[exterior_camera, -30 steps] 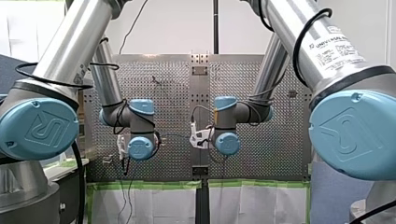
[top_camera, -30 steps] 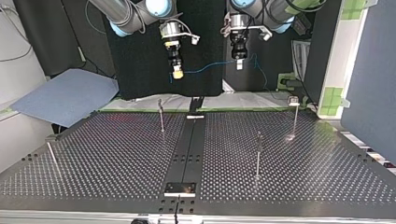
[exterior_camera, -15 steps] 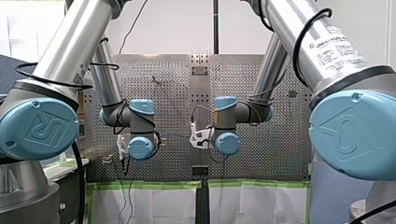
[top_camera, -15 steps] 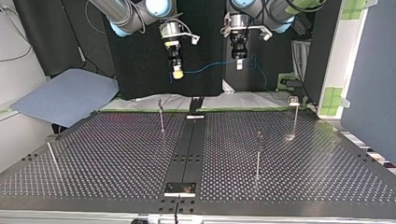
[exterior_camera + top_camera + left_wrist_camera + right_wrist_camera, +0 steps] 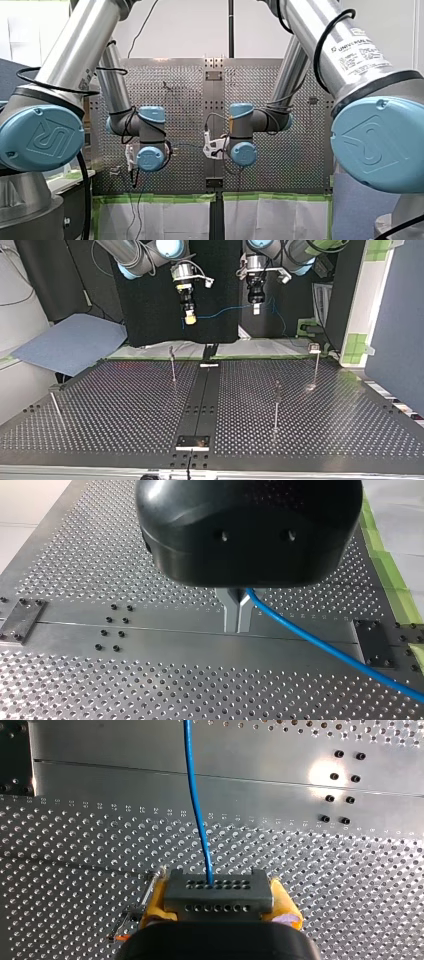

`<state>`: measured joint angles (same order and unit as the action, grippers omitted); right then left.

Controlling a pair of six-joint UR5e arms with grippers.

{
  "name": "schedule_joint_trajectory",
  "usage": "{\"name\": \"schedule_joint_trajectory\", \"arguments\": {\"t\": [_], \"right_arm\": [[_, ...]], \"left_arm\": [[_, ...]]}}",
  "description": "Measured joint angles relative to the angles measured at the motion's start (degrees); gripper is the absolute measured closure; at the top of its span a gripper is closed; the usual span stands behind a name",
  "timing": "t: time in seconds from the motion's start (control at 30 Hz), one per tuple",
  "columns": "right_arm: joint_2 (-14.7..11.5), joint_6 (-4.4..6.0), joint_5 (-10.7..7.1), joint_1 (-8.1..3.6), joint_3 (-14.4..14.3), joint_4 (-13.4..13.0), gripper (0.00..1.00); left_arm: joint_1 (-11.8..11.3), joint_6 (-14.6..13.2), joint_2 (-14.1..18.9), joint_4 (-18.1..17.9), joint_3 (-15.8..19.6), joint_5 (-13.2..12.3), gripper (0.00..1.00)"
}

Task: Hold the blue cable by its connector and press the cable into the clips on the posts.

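Pinched grey connector (image 5: 218, 892) between yellow pads of right tool (image 5: 190, 316), apparently to fix the cable end's orientation. Clamped blue cable (image 5: 320, 642) further along with pressed-together metal fingers of left tool (image 5: 237, 616), likely to control the span between. Held both high above table (image 5: 125, 410), well apart from posts (image 5: 172, 365). Judged no clips engaged yet; expected descent toward a post next.

The perforated table (image 5: 125, 410) has a plain strip (image 5: 201, 400) down its middle, near to far, with a small plate (image 5: 192, 441) at the near end. On it stand a left post (image 5: 173, 367), an edge post (image 5: 55, 407) at the left edge, a right post (image 5: 276, 407) and a far-right post (image 5: 315, 365)
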<state>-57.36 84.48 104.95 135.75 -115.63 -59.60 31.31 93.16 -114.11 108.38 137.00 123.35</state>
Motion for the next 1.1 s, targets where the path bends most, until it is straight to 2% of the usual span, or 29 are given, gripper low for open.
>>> {"name": "schedule_joint_trajectory", "arguments": {"t": [0.77,0.93,1.1], "right_arm": [[0.0,0.0,0.0,0.0,0.0,0.0,1.0],[0.0,0.0,0.0,0.0,0.0,0.0,1.0],[0.0,0.0,0.0,0.0,0.0,0.0,1.0]], "left_arm": [[-0.19,-0.3,-0.09,0.37,0.03,0.13,1.0],[-1.91,-1.67,-1.88,1.32,0.07,0.32,1.0],[-2.56,-1.98,-4.09,1.47,0.08,0.35,1.0]]}}
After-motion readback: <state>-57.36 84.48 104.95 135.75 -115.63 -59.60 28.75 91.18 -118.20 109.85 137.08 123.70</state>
